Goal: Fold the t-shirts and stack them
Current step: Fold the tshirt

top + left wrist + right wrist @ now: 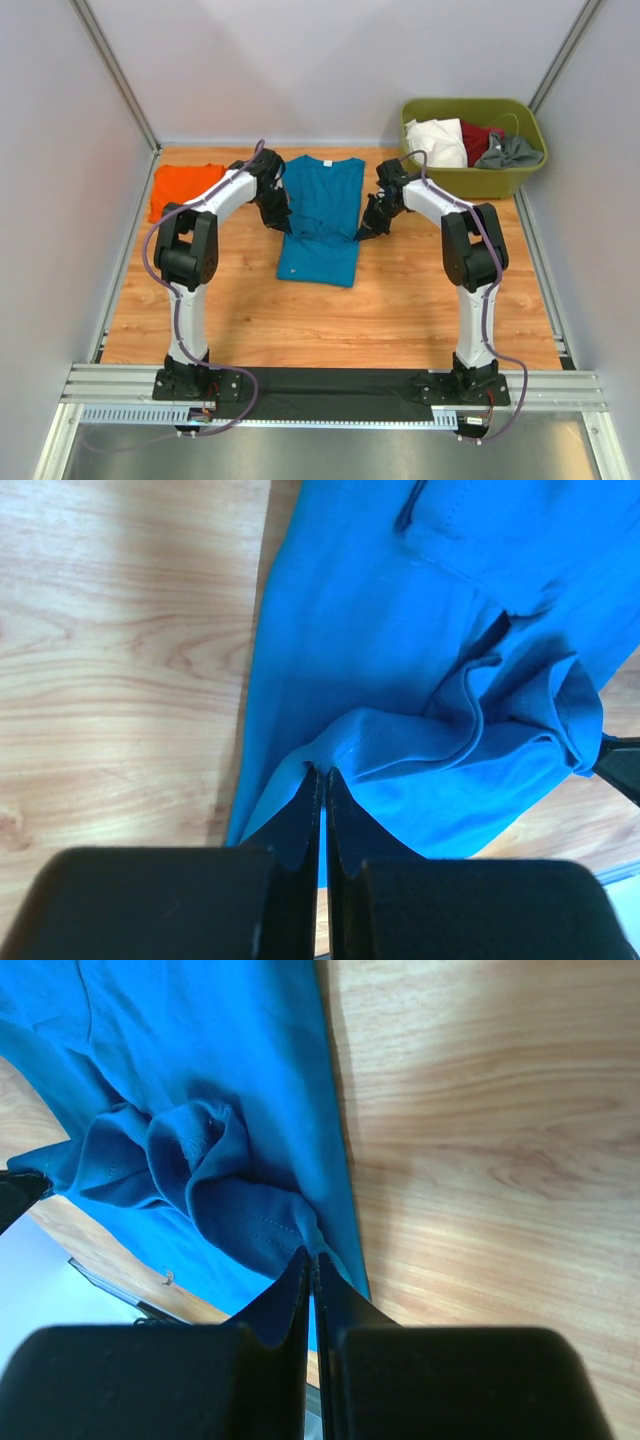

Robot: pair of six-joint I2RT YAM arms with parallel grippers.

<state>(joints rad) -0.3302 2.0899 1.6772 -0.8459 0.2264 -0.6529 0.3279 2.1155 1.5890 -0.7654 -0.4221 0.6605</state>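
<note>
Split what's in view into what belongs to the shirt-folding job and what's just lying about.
Belongs to the job:
teal-blue t-shirt, spread mid-table
orange t-shirt, far left
left gripper and right gripper, each shut on a side edge of the teal-blue t-shirt

Just lying about:
olive-green tub, far right
cloth pieces heaped in it, white, red and grey

white arm links (225, 190), black joints (185, 255), purple cables (147, 250), black fingers (298, 825)

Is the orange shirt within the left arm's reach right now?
Probably yes: the orange shirt lies close beside that arm, nothing between, but the left gripper is shut on the teal shirt.
</note>
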